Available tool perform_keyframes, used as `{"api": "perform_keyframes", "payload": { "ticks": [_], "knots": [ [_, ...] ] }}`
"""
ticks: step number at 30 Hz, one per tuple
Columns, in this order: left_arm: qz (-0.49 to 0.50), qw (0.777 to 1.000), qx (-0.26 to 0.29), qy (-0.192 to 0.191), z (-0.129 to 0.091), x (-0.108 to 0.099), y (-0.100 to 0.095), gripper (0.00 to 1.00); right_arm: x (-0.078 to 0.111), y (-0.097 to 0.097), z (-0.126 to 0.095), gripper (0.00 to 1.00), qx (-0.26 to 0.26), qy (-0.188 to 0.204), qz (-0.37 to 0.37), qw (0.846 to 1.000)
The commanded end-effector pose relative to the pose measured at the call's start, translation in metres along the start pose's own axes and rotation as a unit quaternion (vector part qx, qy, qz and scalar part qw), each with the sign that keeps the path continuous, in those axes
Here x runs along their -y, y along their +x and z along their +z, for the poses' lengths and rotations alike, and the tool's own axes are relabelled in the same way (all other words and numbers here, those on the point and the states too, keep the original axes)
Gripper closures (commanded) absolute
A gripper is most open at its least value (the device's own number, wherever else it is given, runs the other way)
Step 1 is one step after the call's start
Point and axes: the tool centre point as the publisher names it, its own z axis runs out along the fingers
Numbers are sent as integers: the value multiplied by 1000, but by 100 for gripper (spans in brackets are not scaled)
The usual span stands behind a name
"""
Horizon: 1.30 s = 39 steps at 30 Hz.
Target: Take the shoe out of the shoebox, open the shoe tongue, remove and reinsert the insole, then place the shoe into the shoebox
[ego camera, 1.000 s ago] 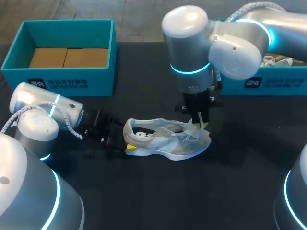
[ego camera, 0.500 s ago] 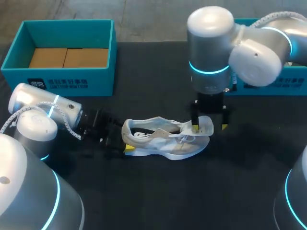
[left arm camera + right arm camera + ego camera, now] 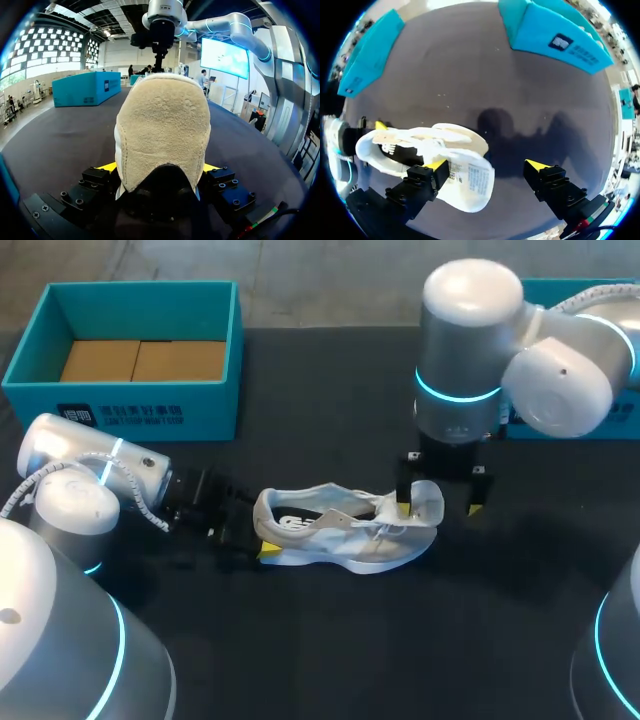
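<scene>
A white and grey shoe lies on its sole on the black table, heel toward my left arm. My left gripper is shut on the heel; in the left wrist view the tan heel fills the gap between the yellow tips of my left gripper. The tongue stands folded up over the toe end. My right gripper hangs open just above the toe. In the right wrist view the tongue lies beside one finger of my right gripper, held by neither.
A teal shoebox with brown cardboard on its floor stands at the back left. A second teal box sits at the back right, partly behind my right arm. Bare black table lies in front of the shoe.
My right gripper has opened and let go of the tongue, moving right past the toe. The tongue stays raised. My left arm and the shoe have hardly moved.
</scene>
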Motion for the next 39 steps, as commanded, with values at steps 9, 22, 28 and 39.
{"api": "perform_keyframes", "payload": {
  "ticks": [9,22,28,39],
  "knots": [
    [0,1000,0,-1,-1,-3,0,100,-5,-14,-71,0,3,-69,-141,988],
    [0,1000,0,-1,-1,-3,0,100,-19,15,-130,0,-27,-128,-388,912],
    [0,1000,0,-1,-1,-3,0,100,-14,35,-145,0,-56,-138,-522,840],
    [0,1000,0,-1,-1,-3,0,100,-8,65,-145,0,-11,-126,-639,759]
  ]
}}
